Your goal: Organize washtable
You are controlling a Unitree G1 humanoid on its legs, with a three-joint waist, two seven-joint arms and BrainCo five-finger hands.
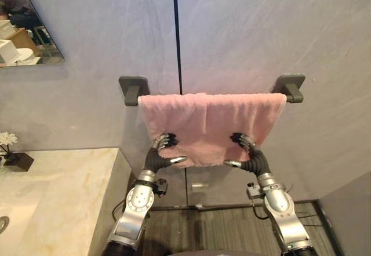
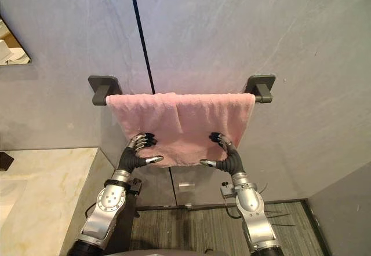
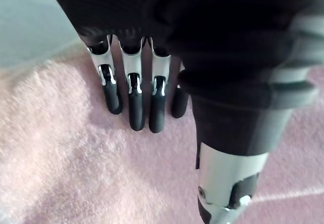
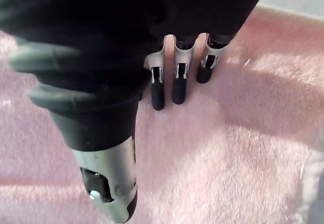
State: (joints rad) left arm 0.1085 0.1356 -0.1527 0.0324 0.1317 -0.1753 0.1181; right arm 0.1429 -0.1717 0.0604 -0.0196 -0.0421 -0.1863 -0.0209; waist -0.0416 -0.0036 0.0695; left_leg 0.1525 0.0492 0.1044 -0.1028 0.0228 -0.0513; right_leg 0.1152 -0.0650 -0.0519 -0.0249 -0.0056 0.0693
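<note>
**Both hands flat on hung towel**

Nearest: cream veined stone countertop (image 1: 58,192), glossy, with a square edge close beside the left arm. Striped dark floor (image 1: 214,227) lies open under both arms.

Left hand (image 1: 161,152) and right hand (image 1: 246,152): fingers (image 3: 135,107) straight, dark tips resting on the pile and gripping nothing. Thumbs lie over the towel just above the hem.

Pink towel (image 1: 208,123): fluffy terry, folded over the towel bar (image 1: 291,88). Its long axis runs level, left to right, and the lower edge is uneven.

The bar is dark grey with blocky end brackets. The smooth grey marbled wall (image 1: 261,30) is bare on both sides. A mirror (image 1: 23,24) sits at upper left.
</note>
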